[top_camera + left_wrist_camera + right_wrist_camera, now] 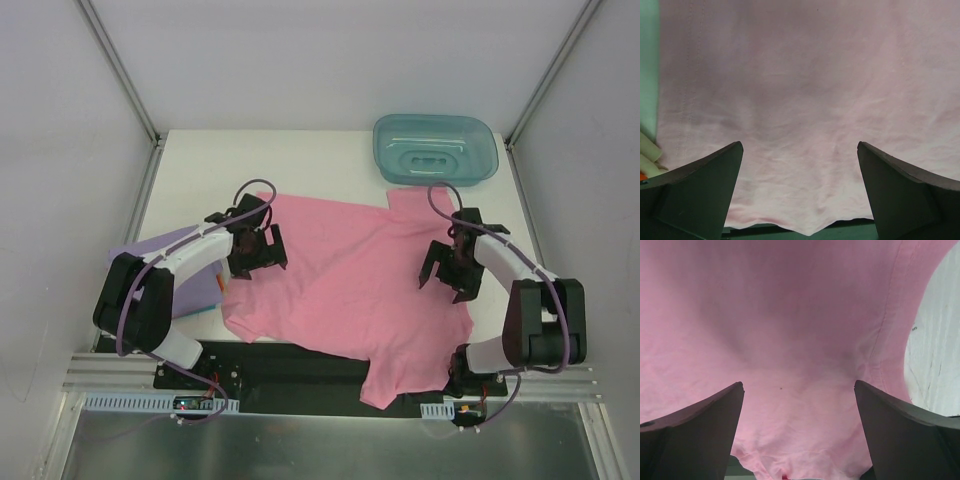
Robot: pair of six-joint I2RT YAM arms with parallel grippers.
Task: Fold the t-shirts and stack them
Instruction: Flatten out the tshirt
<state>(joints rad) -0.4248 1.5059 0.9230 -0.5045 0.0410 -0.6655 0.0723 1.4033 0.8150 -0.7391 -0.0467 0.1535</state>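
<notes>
- From the top external view, the pink t-shirt (345, 285) is lying spread over the middle of the white surface (300, 160), its lower sleeve and side hanging over the near edge between the two arm bases. The lavender t-shirt (165, 245) is sitting at the left edge of the surface, mostly hidden under the left arm, so only this view is showing it at all. The teal plastic tub (436, 148) is resting at the far right corner, just beside the pink shirt's upper sleeve; neither wrist camera is picking it up.
- Also from above, the left tool (258, 252) is hovering over the shirt's left edge and the right tool (449, 272) over its right side, both with jaws spread wide and nothing between them.
- The left wrist view is showing the left tool (800, 192) wide open and holding nothing, with pale pink cloth (805, 100) filling the frame and a stitched hem running down the left.
- The right wrist view is showing the right tool (799, 432) equally wide open and empty, over deeper pink cloth (770, 330) with a curved seamed edge, and bare surface (937, 350) beyond it at the right.
</notes>
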